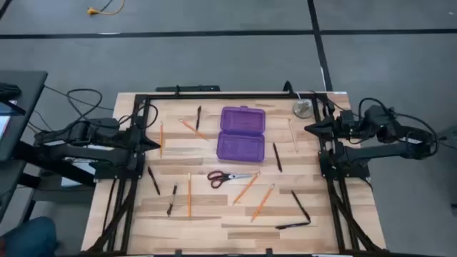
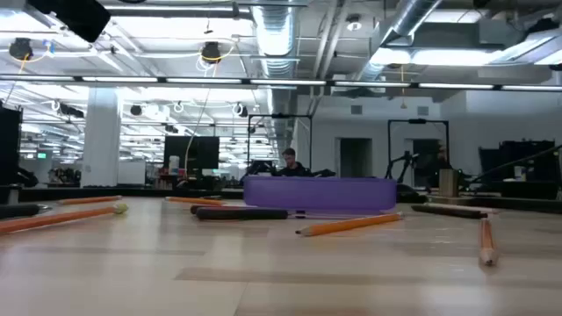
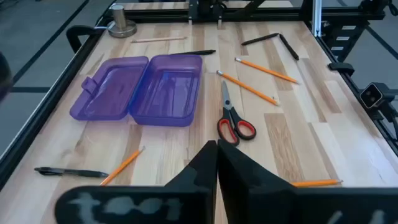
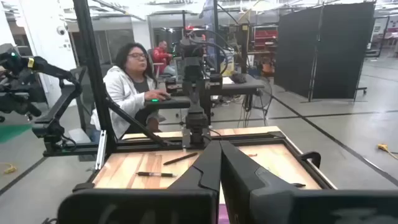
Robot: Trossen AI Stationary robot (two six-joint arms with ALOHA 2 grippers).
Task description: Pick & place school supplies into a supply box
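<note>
The purple supply box (image 1: 241,133) lies open at the middle of the table's far half, both halves flat on the wood; the left wrist view also shows the box (image 3: 140,90). Red-and-black-handled scissors (image 1: 228,177) lie flat just in front of it. Orange pencils (image 1: 189,194) and black pens (image 1: 277,157) lie scattered around. My left gripper (image 1: 154,143) is shut above the table's left edge, and my right gripper (image 1: 308,129) is shut above the right edge. Neither holds anything.
A round silver disc (image 1: 303,108) sits at the far right corner. A black frame (image 1: 214,95) runs around the table's edges. A person (image 4: 134,78) sits beyond the table's left side. Bare wood lies along the near edge.
</note>
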